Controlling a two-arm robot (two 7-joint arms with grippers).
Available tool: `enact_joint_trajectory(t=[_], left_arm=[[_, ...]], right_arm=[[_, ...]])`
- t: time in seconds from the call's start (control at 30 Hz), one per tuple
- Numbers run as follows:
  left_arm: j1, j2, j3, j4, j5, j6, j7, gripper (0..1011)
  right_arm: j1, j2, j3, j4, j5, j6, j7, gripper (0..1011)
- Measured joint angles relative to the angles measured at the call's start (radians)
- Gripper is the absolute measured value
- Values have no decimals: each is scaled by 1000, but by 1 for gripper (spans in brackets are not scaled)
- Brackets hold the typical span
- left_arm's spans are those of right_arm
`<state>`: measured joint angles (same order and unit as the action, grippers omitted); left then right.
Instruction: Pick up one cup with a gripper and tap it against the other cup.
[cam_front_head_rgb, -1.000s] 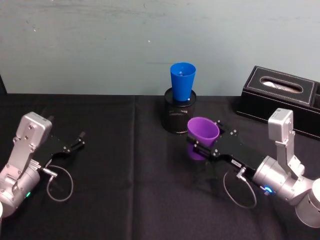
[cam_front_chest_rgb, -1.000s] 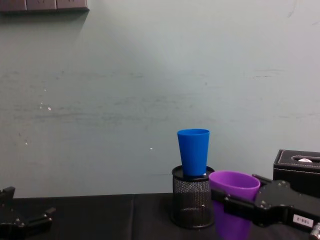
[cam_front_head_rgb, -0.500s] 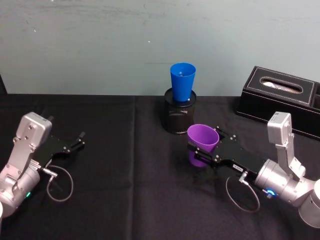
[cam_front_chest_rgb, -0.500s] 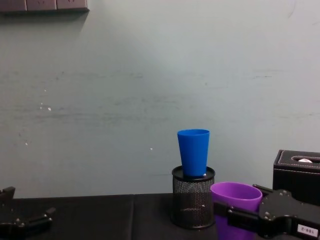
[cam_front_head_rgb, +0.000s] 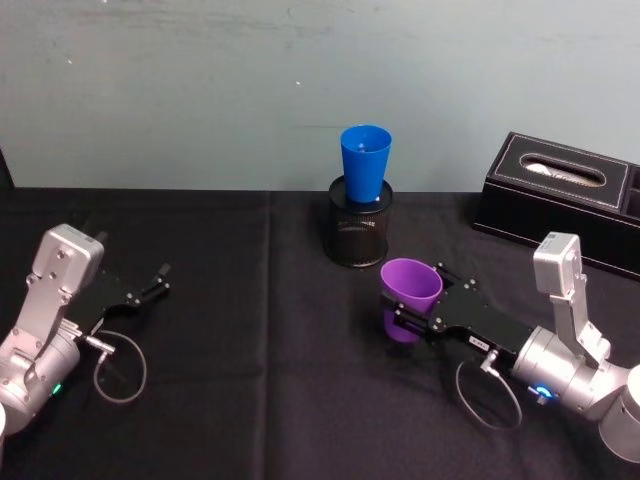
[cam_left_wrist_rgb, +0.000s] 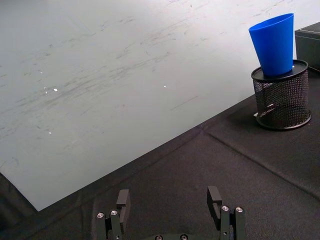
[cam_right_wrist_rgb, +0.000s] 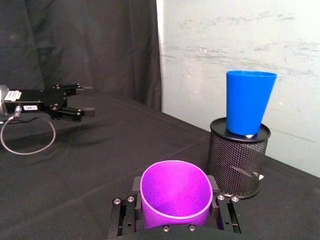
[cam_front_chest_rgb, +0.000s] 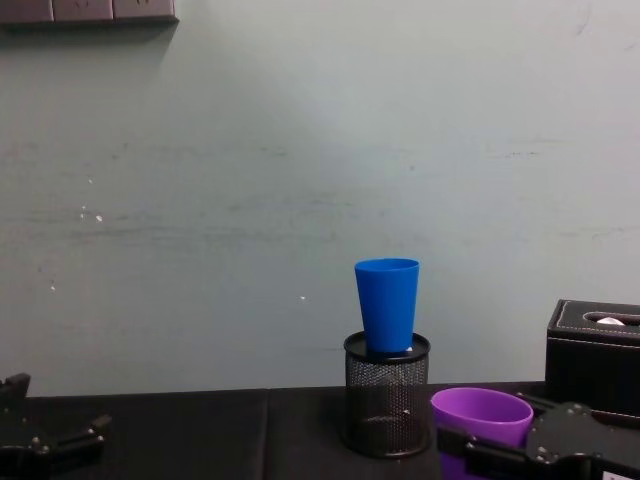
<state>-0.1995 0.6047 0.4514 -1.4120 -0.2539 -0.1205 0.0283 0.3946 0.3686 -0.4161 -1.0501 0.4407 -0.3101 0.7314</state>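
Blue cup (cam_front_head_rgb: 365, 160) on mesh holder (cam_front_head_rgb: 358, 238); purple cup (cam_front_head_rgb: 409, 290), apparently empty, in right gripper (cam_right_wrist_rgb: 174, 212)

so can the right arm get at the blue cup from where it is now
Probably yes. The right gripper, shut on the purple cup, sits near the blue cup with bare cloth between them. The blue cup stands higher, on a mesh pen holder, so the arm must lift.
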Motion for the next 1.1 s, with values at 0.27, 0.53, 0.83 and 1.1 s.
enact_joint_trajectory(t=[0.27,0.53,0.83,1.1], left_arm=[[0,0,0,0,0,0,0,1011],[0,0,0,0,0,0,0,1011],[0,0,0,0,0,0,0,1011],[0,0,0,0,0,0,0,1011]], right_arm=[[4,-6,0,25,-6,-2,-7,734],[6,-10,-1,42,-11,-1,-10,734],[12,-19,-2,68,-11,-2,-1,734],[16,-27,-3,87,-10,-12,8,734]])
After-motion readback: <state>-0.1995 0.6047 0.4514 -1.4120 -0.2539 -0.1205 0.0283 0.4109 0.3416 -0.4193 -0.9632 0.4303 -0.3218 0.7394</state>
